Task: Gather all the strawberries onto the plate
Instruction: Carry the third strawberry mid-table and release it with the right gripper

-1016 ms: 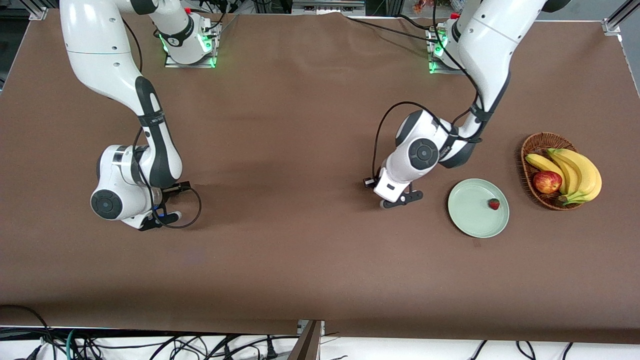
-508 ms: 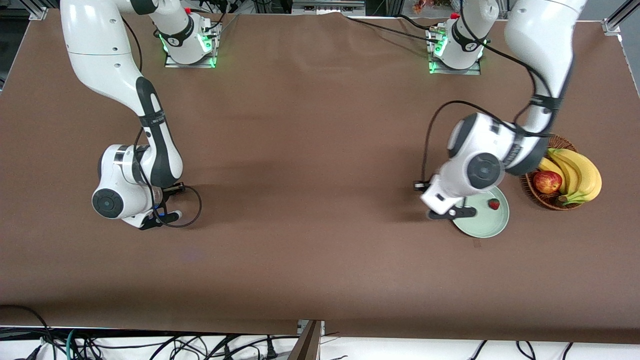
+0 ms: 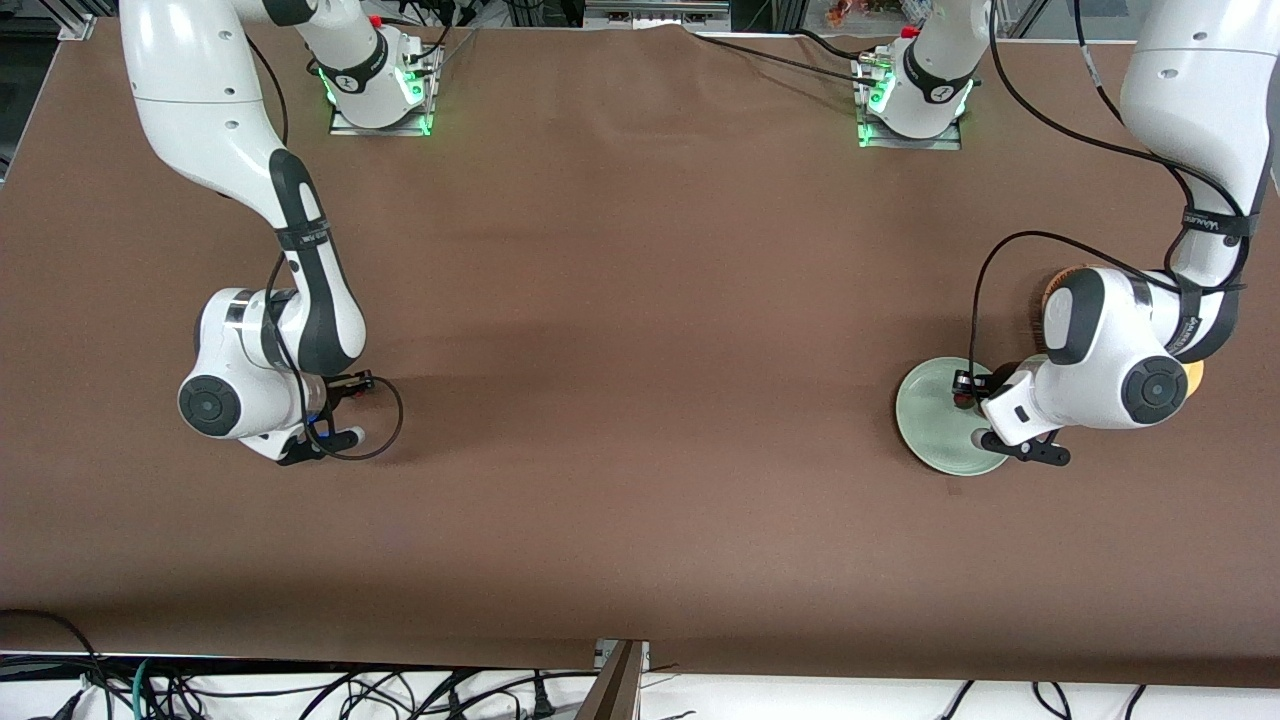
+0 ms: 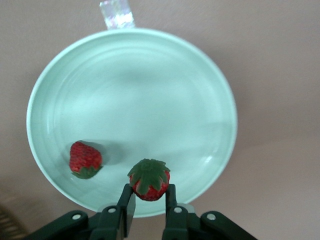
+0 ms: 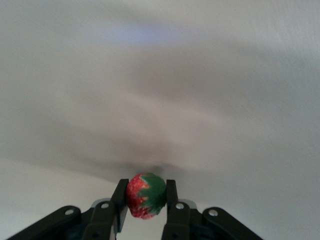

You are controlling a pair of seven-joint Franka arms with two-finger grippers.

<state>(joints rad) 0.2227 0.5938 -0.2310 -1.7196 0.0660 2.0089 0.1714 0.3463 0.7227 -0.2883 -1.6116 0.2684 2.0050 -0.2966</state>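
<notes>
Brown tabletop (image 3: 620, 300) carries the plate (image 4: 150, 90) toward the left arm's end, one strawberry (image 4: 85, 159) in it. Over it the left gripper (image 4: 150, 200) clamps a second berry (image 4: 149, 179), due for release; the right gripper (image 5: 146, 200), low over bare table at the right arm's end, pinches a third strawberry (image 5: 146, 195), awaiting carriage.

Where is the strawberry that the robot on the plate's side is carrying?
In the left wrist view, that strawberry is pinched in the left gripper just over the plate, close to its rim, beside another strawberry lying on it.

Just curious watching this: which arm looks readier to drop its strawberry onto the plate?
The left. Its gripper holds a strawberry over the plate; the right gripper, holding another strawberry, is at the table's right-arm end.
</notes>
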